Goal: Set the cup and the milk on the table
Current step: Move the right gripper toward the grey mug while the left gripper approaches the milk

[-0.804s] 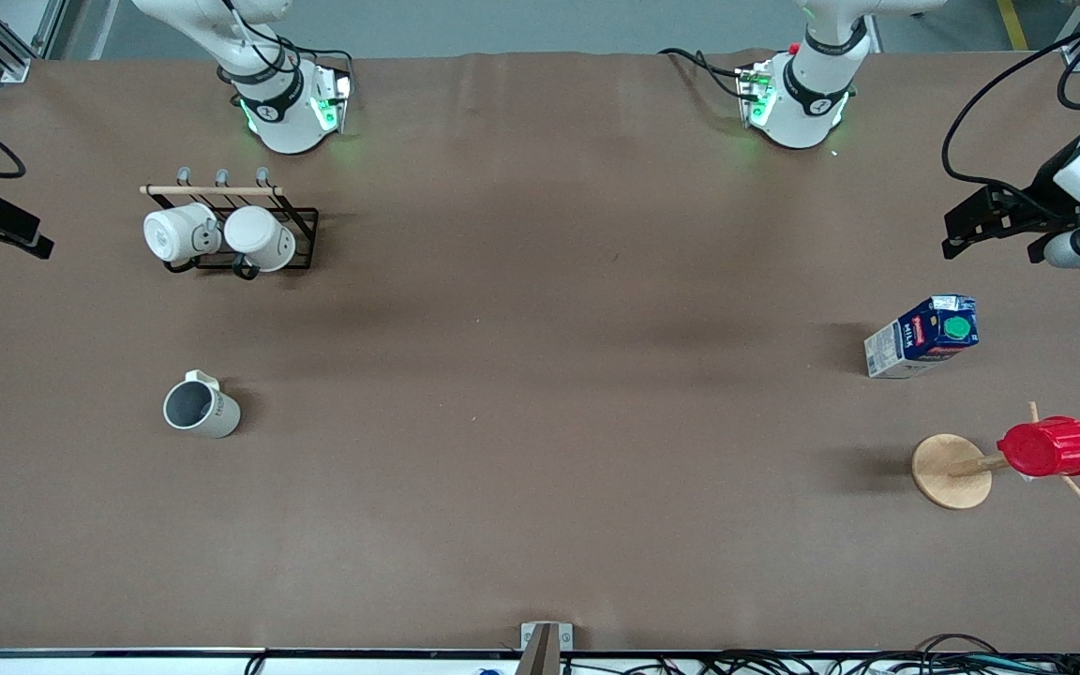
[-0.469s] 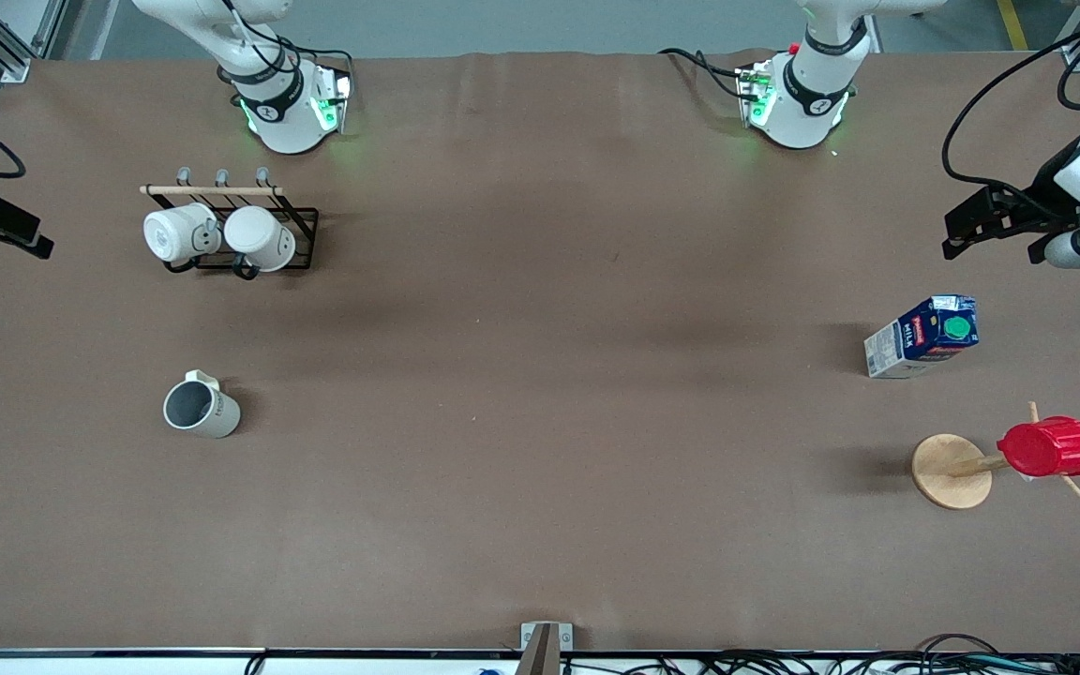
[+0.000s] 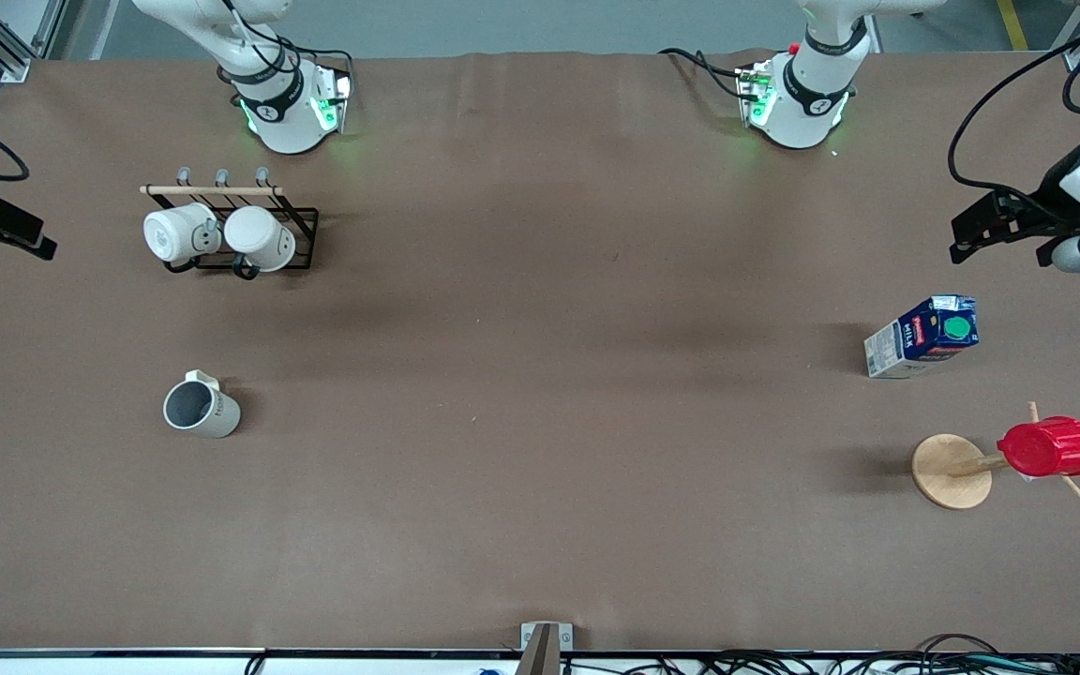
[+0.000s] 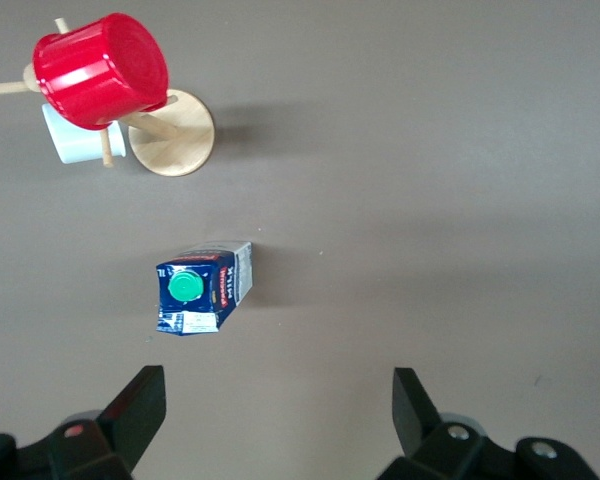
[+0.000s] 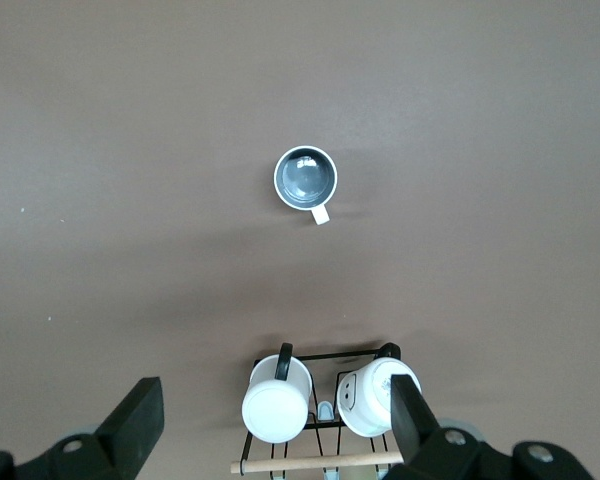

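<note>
Left gripper [image 3: 971,234] hung wide open, high at 3 o'clock; right gripper [image 3: 20,234] open at 9.

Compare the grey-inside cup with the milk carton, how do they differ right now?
The cup is round, off-white, open-topped with a dark grey inside; the milk is a boxy dark blue carton closed by a green cap. The cup has a small handle; the milk has none. The cup stands toward the right arm's end of the table, the milk toward the left arm's end. Both stand upright on the table, untouched by either gripper.
</note>
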